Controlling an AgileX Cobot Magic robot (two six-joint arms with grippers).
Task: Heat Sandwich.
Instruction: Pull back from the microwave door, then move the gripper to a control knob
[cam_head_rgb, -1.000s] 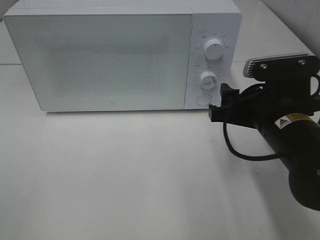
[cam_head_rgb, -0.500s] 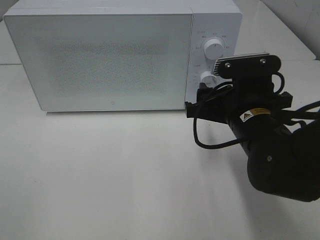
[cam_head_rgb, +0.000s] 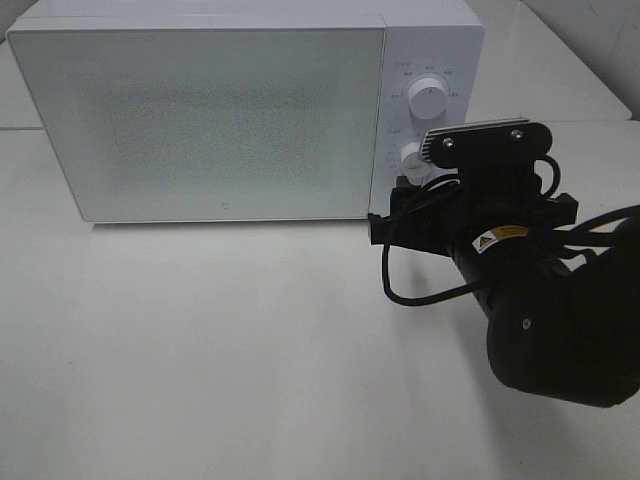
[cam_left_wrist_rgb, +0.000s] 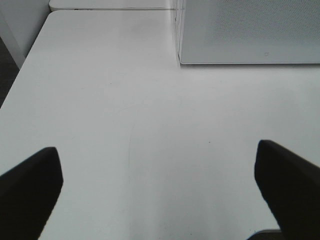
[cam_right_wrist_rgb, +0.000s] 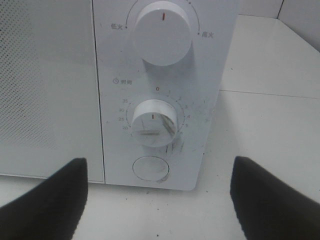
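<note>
Right claw (cam_right_wrist_rgb: 158, 167) stands wide, nothing between its two dark fingers (cam_right_wrist_rgb: 52, 200), and it faces the control strip at the right end of the white box-shaped microwave oven (cam_head_rgb: 220, 120). In the right wrist view the fingers flank the lower part of that strip, one before the edge of the door, the other before the bare white table (cam_head_rgb: 200, 350) to the right of the oven. Between them lie the white lower dial (cam_right_wrist_rgb: 151, 122) and the round white push button (cam_right_wrist_rgb: 150, 168) under it; the larger white upper dial (cam_right_wrist_rgb: 162, 32) sits above, its red mark pointing straight up. Whether the fingers touch the oven front cannot be told.

Left claw (cam_left_wrist_rgb: 160, 172) is also spread wide and holds nothing. It hangs over bare table, near and left of the oven's left front corner.

The oven's speckled door is closed and nothing shows through it. The sandwich shows in none of the views, so its place, long axis and heading cannot be told.

A black cable (cam_head_rgb: 410, 290) loops below the right arm's wrist.
</note>
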